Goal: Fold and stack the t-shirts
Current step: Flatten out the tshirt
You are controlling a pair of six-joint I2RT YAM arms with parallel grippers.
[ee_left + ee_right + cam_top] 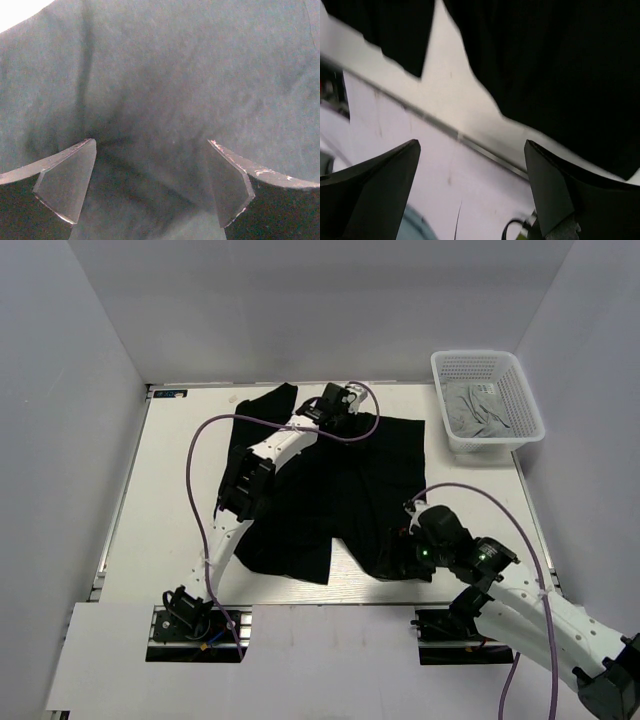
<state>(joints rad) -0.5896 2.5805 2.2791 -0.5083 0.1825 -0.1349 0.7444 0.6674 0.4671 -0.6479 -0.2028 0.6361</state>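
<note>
The black t-shirt (340, 490) lies spread and rumpled on the white table, partly folded, with a slit between two flaps at its near edge. My left gripper (345, 400) is over its far edge. In the left wrist view this gripper (151, 142) is open, with black cloth (175, 75) filling the view between and beyond the fingers. My right gripper (400, 552) is at the shirt's near right corner. In the right wrist view it (471, 145) is open and empty above the table's front edge, the shirt's hem (560, 65) just beyond. The light grey t-shirt (475, 410) lies crumpled in the basket.
The white mesh basket (440, 375) stands at the back right corner. Purple cables loop over the table from both arms. Bare table (180, 470) shows left of the shirt. The table's front edge rail (485, 152) runs below the right gripper.
</note>
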